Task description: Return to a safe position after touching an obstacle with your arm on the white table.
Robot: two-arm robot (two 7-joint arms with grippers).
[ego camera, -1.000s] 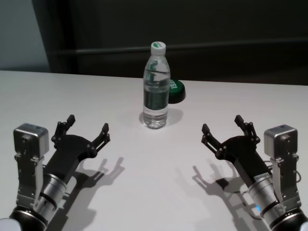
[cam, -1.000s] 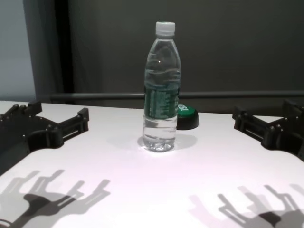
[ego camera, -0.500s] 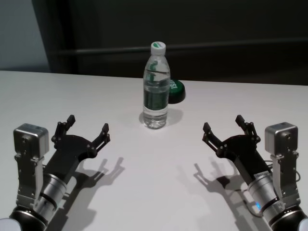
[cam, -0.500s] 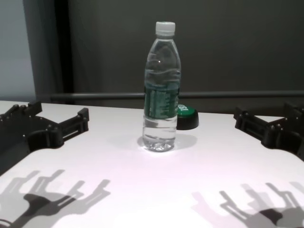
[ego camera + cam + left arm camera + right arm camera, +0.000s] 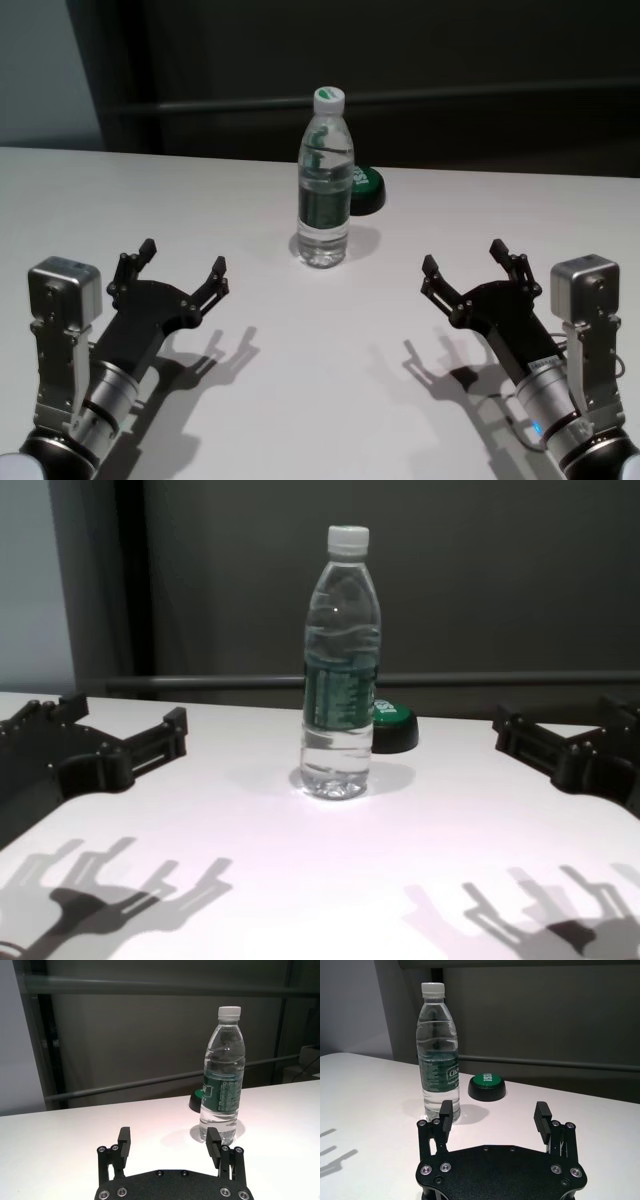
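- The bottle (image 5: 325,190) stands upright near the middle of the table (image 5: 330,400), toward its far side, well apart from both my arms and touching neither.
- Just behind it, on my right, sits a low black button (image 5: 364,189) with a green top; from the head view I cannot tell whether the two touch.
- My left gripper (image 5: 178,262) hovers low over the near left part of the table, jaws spread wide and holding nothing.
- My right gripper (image 5: 468,262) mirrors it on the near right, jaws equally wide and empty.
- I judge both arms to be at or close to a safe pose.
- The risk from here: any forward or inward drift of either arm would bring an open finger against the tall, narrow bottle, which I expect would tip easily and could roll onto the button.
- Dropping lower could scrape my jaws on the table.
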